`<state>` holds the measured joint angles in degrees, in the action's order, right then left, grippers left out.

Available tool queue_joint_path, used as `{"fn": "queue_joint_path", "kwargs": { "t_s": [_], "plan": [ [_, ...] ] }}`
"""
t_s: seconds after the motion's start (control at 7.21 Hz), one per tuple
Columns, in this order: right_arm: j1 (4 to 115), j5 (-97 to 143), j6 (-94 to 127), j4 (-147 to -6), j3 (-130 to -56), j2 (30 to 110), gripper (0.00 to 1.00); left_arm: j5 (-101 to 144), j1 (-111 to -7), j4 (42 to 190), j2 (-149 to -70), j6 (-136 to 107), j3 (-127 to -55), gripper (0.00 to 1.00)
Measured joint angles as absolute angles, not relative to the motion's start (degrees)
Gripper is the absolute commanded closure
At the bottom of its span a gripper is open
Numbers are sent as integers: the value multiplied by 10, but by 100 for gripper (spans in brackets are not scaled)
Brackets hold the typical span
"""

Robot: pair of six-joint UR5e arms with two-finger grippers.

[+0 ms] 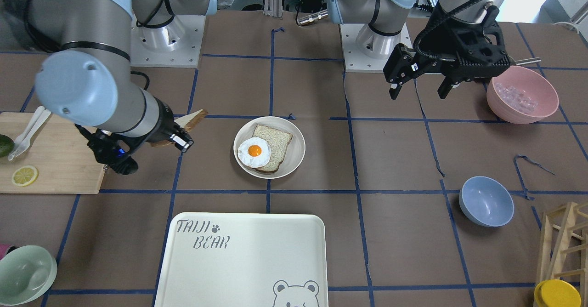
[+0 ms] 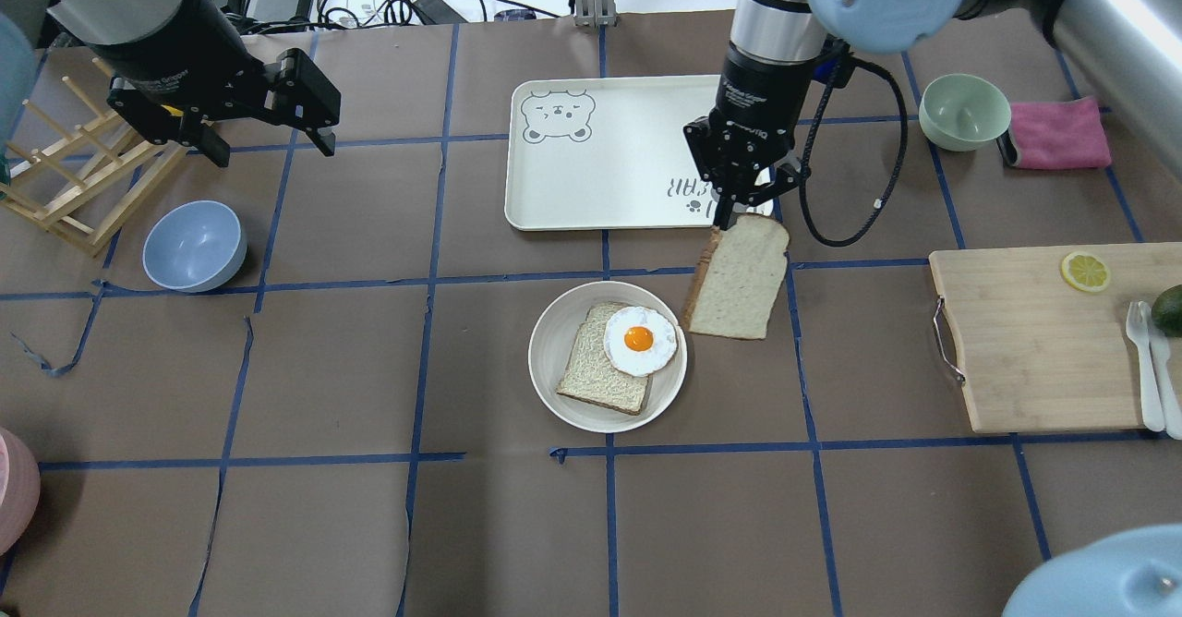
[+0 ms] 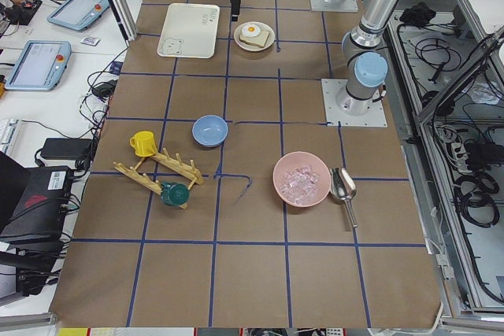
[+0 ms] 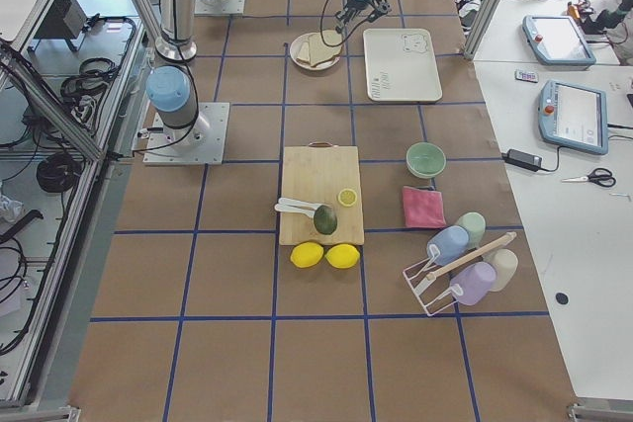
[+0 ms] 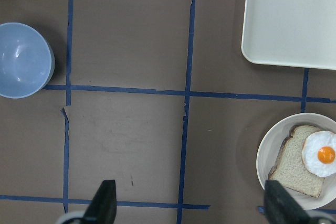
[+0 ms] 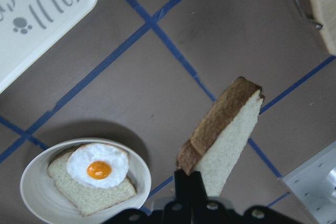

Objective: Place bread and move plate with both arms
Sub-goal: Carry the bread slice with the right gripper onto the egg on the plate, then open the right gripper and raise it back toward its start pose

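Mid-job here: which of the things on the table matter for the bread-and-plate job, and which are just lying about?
In the job: bread, held by the right tool; plate with its egg-topped slice; left tool, open.
Lying about: bear tray, blue bowl, green bowl, pink cloth, cutting board, wooden rack.

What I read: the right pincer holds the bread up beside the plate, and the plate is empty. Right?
No. The plate is not empty: the overhead view shows a toast slice with a fried egg on it. The right pincer does hold the bread up beside the plate.
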<state>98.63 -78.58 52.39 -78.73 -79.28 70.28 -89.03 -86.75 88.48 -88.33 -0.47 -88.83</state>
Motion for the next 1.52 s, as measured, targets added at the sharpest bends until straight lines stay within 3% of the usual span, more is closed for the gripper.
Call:
{"fn": "queue_joint_path", "kwargs": {
  "t_s": [0.42, 1.39, 1.52],
  "plan": [
    [1039, -717, 656, -838, -799, 669, 100, -890, -867, 886, -883, -4, -890, 0],
    [1047, -687, 695, -874, -846, 630, 100, -890, -867, 886, -882, -4, -890, 0],
    [1045, -687, 694, -876, -846, 624, 94, -890, -867, 886, -882, -4, -890, 0]
  ]
}}
